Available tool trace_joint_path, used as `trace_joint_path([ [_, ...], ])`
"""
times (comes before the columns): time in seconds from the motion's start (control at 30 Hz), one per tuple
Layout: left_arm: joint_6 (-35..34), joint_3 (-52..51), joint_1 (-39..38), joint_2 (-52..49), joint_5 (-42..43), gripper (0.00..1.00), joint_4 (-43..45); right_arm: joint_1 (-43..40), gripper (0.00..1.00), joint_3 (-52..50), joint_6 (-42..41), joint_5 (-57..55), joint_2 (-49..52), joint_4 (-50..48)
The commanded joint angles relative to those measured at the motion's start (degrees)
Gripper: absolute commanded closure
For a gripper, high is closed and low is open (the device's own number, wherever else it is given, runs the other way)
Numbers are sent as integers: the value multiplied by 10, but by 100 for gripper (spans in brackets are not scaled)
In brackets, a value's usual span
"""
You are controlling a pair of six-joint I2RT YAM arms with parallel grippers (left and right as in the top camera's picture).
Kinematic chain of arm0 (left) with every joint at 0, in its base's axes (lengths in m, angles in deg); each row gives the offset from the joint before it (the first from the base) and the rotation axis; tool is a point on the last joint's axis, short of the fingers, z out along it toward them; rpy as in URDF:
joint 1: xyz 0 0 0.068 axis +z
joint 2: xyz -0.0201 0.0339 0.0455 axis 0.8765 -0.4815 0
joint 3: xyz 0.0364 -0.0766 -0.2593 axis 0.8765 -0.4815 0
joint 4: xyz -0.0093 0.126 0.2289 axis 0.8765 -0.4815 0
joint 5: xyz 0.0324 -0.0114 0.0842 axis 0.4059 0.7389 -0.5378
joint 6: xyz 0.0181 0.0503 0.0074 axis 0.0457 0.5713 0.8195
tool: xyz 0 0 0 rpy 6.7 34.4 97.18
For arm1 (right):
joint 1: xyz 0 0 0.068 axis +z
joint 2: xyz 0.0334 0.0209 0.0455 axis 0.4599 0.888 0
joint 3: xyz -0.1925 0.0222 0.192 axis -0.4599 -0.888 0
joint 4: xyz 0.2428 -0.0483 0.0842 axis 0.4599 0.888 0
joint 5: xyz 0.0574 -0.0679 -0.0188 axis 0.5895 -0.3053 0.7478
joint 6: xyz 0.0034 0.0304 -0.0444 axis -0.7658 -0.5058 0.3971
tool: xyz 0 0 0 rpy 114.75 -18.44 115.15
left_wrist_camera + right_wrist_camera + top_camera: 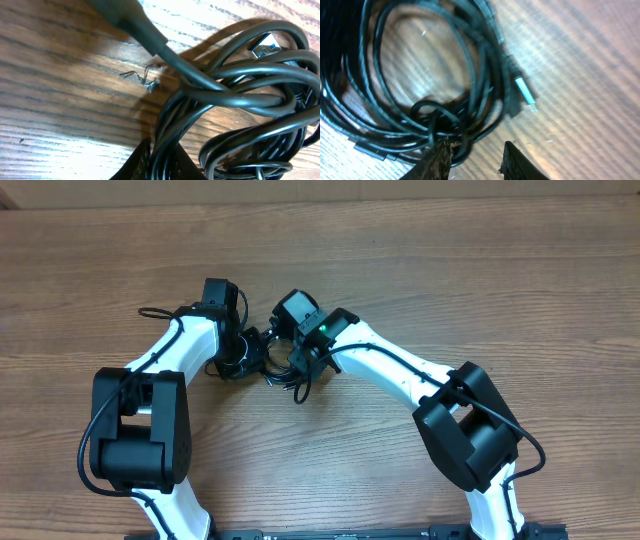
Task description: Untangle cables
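Where the right gripper (477,162) met the heap, its two dark fingertips (439,160) stood apart, bare wood showing between them and one cable loop dipping just inside the left-hand tip, not pinched; left gripper (238,360), seen from overhead, sat close against the other side of the same heap; in its wrist view only a dark wedge of finger (137,167) showed at the lower edge with strands crossing over it, so whether its jaws were spread or pressed together could not be told.

Item: cables (427,112), thin, black, wound in many overlapping loops, lying on the table between the two grippers; one silver-tipped plug (524,92) jutting from the right of the coil onto bare wood; one silver USB plug (265,47) lying among the upper loops in the left wrist view; one thicker black moulded plug body (135,22) slanting down into the coil.

Item: left arm (190,345) and right arm (390,370), both white, converging on the heap from the near edge.

Item: wooden table (480,270), brown, grained.
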Motion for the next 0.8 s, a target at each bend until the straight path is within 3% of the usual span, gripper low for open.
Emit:
trace_joint_path([
  [0.0, 10, -23, 5, -23, -22, 84, -18, -4, 65, 23, 4, -15, 4, 11],
  [0.13, 18, -21, 5, -23, 18, 70, 2, -5, 64, 23, -7, -15, 4, 26],
  [0.2, 20, -21, 7, -23, 25, 70, 11, -7, 64, 23, -43, -15, 4, 26],
  [0.3, 111, -21, 6, -23, 20, 76, 42, -14, 67, 23, -92, 23, 4, 31],
  [0.47, 223, 3, 10, -23, 21, 67, 68, -26, 67, 23, -127, 127, 4, 43],
  [0.6, 236, 71, 15, -23, 21, 54, 24, -26, 67, 23, -134, 140, 4, 44],
  [0.67, 229, 135, 15, -23, 20, 41, -49, -27, 67, 23, -137, 133, 4, 43],
  [0.73, 201, 182, 14, -23, 21, 34, -124, -29, 66, 23, -147, 123, 4, 40],
  [0.77, 183, 195, 14, -23, 21, 35, -152, -30, 66, 23, -147, 123, 4, 36],
])
